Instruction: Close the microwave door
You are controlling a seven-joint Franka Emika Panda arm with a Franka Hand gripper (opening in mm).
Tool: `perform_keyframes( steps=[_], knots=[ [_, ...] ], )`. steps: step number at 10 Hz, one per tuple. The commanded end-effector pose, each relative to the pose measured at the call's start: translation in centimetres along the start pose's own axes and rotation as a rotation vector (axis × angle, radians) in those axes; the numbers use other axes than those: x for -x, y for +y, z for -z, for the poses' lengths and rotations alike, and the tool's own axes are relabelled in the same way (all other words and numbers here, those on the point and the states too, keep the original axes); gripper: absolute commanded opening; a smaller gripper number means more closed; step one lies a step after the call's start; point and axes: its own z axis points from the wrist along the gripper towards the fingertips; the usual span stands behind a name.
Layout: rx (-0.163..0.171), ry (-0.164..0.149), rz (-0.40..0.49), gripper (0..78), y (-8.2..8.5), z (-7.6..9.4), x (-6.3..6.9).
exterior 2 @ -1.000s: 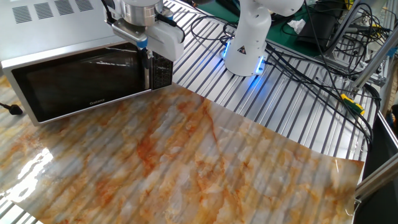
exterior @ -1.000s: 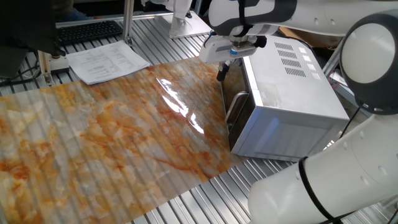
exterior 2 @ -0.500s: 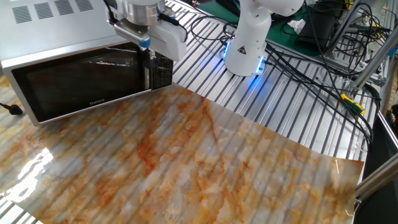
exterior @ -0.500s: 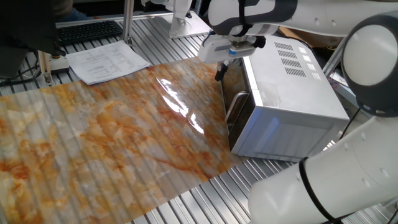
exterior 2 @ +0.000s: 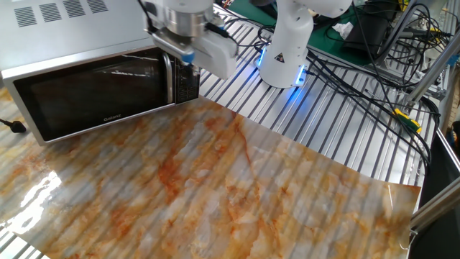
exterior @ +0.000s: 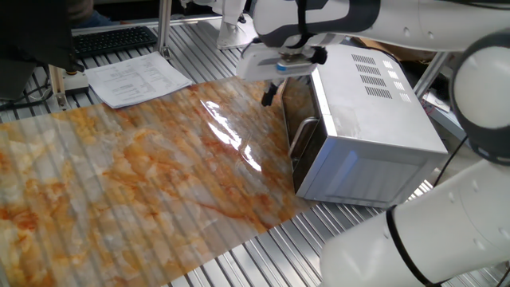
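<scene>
The white arm reaches over the marbled mat (exterior: 143, 175), its gripper (exterior: 269, 93) pointing down just off the microwave door (exterior 2: 93, 97), touching nothing. The jaws are together. One microwave (exterior: 374, 127) stands behind, door flush against it.
</scene>
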Motion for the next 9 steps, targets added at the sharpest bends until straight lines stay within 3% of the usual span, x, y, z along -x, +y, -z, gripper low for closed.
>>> perform_keyframes(
  steps=[1,5,9],
  knots=[
    [0.058,-0.01,-0.138,0.0,9.35,0.87,-2.81],
    [0.07,-0.008,-0.072,0.0,10.1,1.3,-3.63],
    [0.063,-0.013,-0.071,0.0,10.11,1.48,-3.79]
  ],
)
